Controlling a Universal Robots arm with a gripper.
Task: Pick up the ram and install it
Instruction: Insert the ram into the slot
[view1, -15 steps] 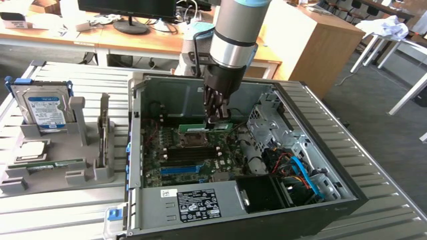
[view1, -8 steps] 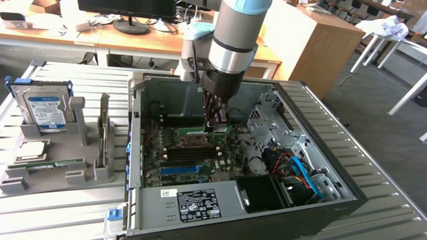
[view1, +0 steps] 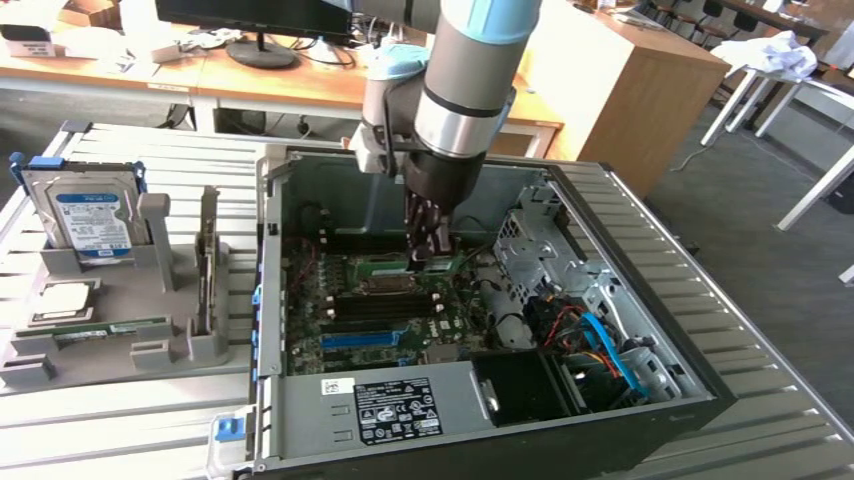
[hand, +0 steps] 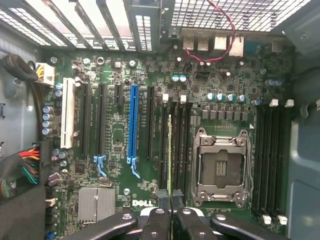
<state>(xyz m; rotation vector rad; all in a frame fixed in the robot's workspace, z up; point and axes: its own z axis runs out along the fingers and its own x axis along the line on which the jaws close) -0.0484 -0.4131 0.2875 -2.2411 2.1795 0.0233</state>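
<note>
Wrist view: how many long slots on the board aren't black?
2. The white slot is near the board's edge, by the coloured wires; the blue slot is between it and the ram. None seem hidden.

Green ram (hand: 170, 150), blue slot (hand: 133, 125)

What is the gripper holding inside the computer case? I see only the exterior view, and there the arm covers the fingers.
Observer: In the wrist view, the gripper is shut on the ram, which is seen edge-on.
Operator: Where does the ram stand over the board?
Observer: It runs parallel to the black memory slots, in line with them, between the CPU socket and the long blue slot.
</note>
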